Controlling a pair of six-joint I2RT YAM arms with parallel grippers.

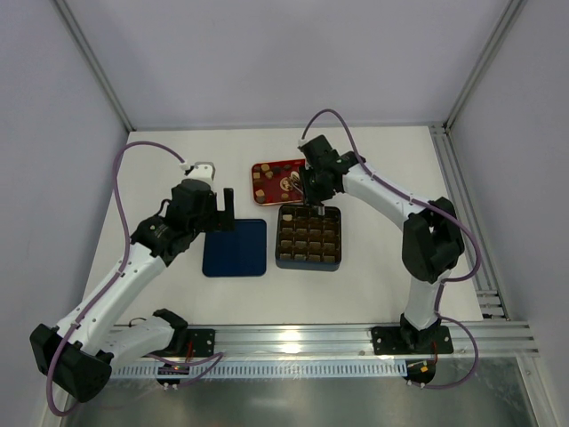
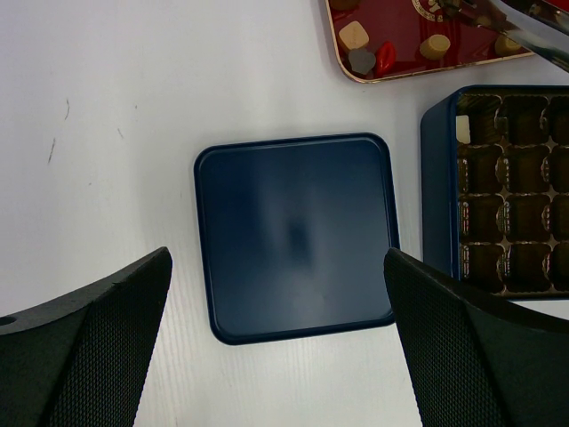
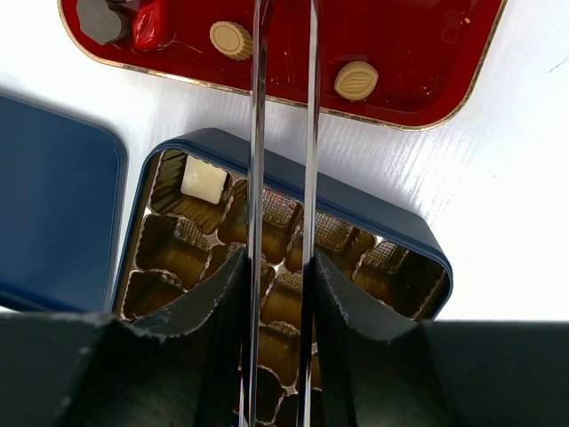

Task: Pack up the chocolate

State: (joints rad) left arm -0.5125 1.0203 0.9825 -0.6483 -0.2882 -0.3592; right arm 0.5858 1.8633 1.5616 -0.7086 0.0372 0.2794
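Top: hovering right gripper [image 1: 302, 185] over red tray [image 1: 271, 165], beside gridded box [image 1: 308, 266].
Left wrist: holding left gripper [image 2: 277, 267] wide open, empty, above blue lid [image 2: 293, 178].
Right wrist: reaching narrow-gapped blades toward chocolate [image 3: 356, 80] on tray; tips cropped, so cannot tell any hold.
Judging pick step; next needing gentle pinch, then carrying to empty cell.

Light was bright, even and diffuse, from overhead. Shadows on the table [image 1: 373, 178] were faint and soft-edged. The white table ran near clipping in both wrist views. Blue lid [image 2: 298, 236] showed a dark, blurry patch at centre. Blades of the right gripper [image 3: 284, 53] carried bright glare streaks. Fingers [image 2: 462, 356] of the left gripper [image 2: 277, 262] were soft, out of focus. Top view was sharp.
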